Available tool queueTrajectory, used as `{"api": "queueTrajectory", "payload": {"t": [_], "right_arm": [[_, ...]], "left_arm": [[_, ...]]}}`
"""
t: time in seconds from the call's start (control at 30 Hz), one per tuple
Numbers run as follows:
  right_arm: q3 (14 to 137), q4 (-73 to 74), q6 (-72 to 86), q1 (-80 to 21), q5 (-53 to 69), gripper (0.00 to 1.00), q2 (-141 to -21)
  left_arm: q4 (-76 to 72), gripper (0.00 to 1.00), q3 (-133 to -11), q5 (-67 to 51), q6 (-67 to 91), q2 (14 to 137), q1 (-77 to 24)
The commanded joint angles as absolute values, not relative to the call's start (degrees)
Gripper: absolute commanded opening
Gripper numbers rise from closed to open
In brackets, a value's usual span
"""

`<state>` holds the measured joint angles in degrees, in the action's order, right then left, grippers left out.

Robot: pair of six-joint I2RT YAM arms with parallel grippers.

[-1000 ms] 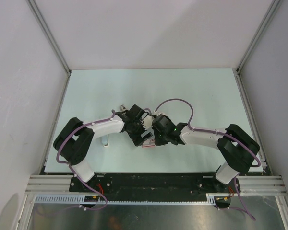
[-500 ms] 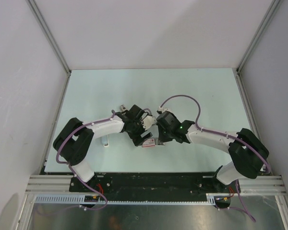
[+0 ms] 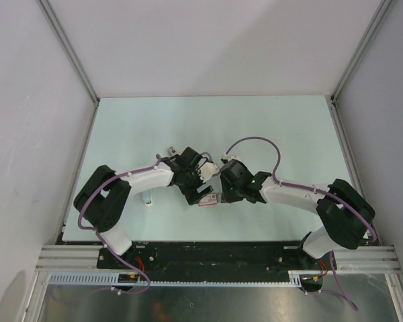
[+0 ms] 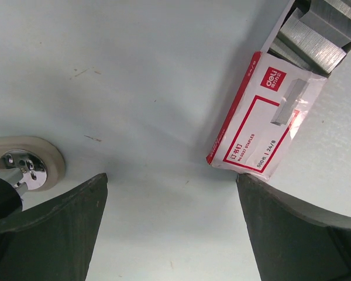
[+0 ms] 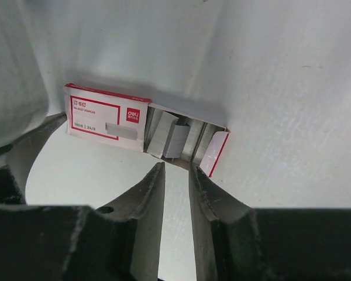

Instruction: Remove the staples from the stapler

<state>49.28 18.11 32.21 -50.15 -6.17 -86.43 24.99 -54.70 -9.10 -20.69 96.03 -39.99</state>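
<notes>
Worktop [image 3: 154, 127]: pale blue-green, walled on the left, right and far sides, with both arms bent in toward its near middle.
Staple box [image 3: 209, 199]: a small red-and-white card box lying flat with its label up, just near of the spot where the two wrists meet.
Box state: one end is slid open, and the tray sticks out of the sleeve.
Staples [image 5: 171, 137]: grey strips packed inside the open tray, some tilted against one another. None lie out on the worktop in these views.
Left gripper [image 4: 171, 193]: the jaws stand wide apart with nothing between them but bare worktop.
Left jaws and box: the closed corner of the box lies right at the tip of one finger [image 4: 292, 234]. I cannot tell whether they touch.
Right gripper [image 5: 175, 175]: the jaws are a narrow gap apart and hold nothing.
Right jaws and box: the tips point at the open end of the box from just beside it, close to its edge but apart from it.
Beige piece [image 4: 47, 153]: a rounded end carrying a chrome part [image 4: 23, 170], lying on the worktop at the left edge of the left wrist view. It is cut off by the frame, and I cannot tell what it belongs to.
Cables [image 3: 255, 142]: purple, looped along both arms.
</notes>
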Motion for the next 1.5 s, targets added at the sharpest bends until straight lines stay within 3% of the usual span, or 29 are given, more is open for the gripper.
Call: {"api": "queueTrajectory", "payload": {"t": [0.0, 0.5, 0.97, 1.47], "right_arm": [[49.13, 14.59, 33.79, -51.02, -6.39, 0.26, -88.63], [49.21, 14.45, 33.34, -52.19, -8.54, 0.17, -90.93], [51.54, 15.96, 33.18, -54.12, -11.44, 0.17, -93.28], [51.78, 18.72, 35.42, -53.94, -14.24, 0.22, -86.04]], "left_arm": [[24.62, 0.96, -53.73, -10.03, -24.24, 93.60, -40.46], [24.65, 0.96, -53.17, -9.89, -24.41, 93.14, -40.47], [24.69, 0.96, -52.74, -9.98, -24.58, 92.18, -40.48], [29.02, 0.97, -55.18, -12.09, -25.48, 85.43, -40.21]]}}
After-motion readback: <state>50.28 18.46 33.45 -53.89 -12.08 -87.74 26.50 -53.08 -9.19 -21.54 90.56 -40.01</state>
